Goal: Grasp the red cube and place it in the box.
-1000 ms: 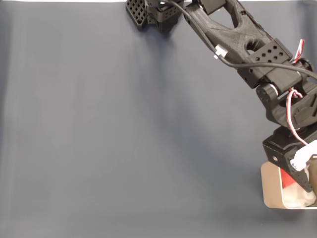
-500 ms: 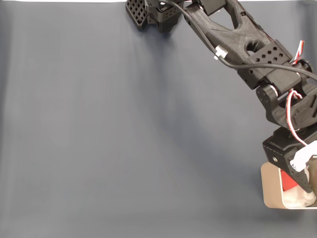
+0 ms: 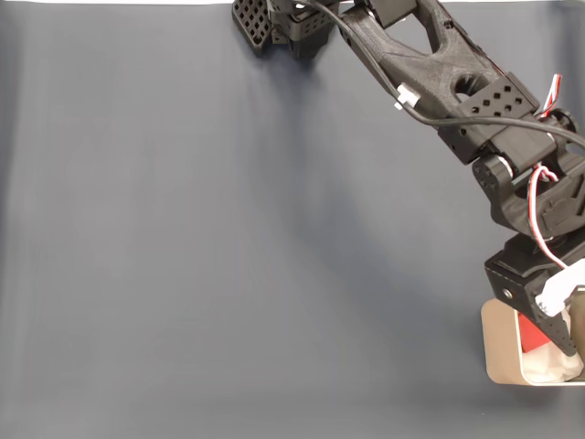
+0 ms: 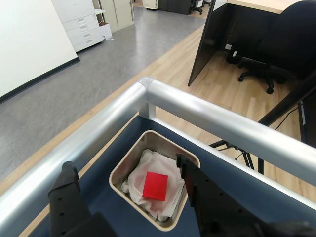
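Observation:
The red cube (image 4: pixel 155 186) lies flat on the white wrinkly padding inside the beige box (image 4: pixel 148 139). In the wrist view my gripper (image 4: pixel 125 163) hangs above the box, open. One black finger (image 4: pixel 66 190) is left of the box and the other finger (image 4: pixel 190 180) is over its right rim, and neither touches the cube. In the fixed view the box (image 3: pixel 499 352) sits at the bottom right corner of the table. My gripper (image 3: pixel 556 340) covers most of it, and a part of the red cube (image 3: pixel 529 335) shows beneath.
A dark blue-grey cloth (image 3: pixel 228 256) covers the table. A silver metal rail (image 4: pixel 207 116) runs along the table's edge just beyond the box. The arm (image 3: pixel 430 73) reaches in from the top of the fixed view. Past the rail are the floor and office furniture.

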Robot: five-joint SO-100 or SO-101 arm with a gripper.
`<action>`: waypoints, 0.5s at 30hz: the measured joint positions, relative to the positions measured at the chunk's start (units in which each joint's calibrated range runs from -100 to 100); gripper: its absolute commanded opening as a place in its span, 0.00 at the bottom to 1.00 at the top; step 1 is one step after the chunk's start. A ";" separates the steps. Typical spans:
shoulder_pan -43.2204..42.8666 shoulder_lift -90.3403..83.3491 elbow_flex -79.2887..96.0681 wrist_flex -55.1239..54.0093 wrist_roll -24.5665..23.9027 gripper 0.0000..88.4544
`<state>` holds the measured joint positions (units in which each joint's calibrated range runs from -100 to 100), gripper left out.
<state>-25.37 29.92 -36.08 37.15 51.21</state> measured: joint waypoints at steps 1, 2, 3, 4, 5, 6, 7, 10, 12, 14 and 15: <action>0.00 0.00 0.00 0.00 0.00 0.35; 0.00 0.00 0.00 0.00 0.00 0.26; 0.00 0.00 0.00 0.00 0.15 0.17; 0.00 0.00 0.00 0.00 0.24 0.07; 0.15 0.00 0.00 0.00 0.39 0.00; 0.37 0.00 0.00 0.00 0.39 0.00; 0.82 0.00 0.00 0.00 0.39 0.00; 2.89 -0.35 0.18 -0.32 0.20 0.00; 5.27 -1.82 1.81 -1.11 0.00 0.00; 8.61 -4.78 5.42 -2.78 0.00 0.00; 10.39 -6.69 7.78 -3.58 0.00 0.00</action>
<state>-14.99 23.23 -28.30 33.57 51.21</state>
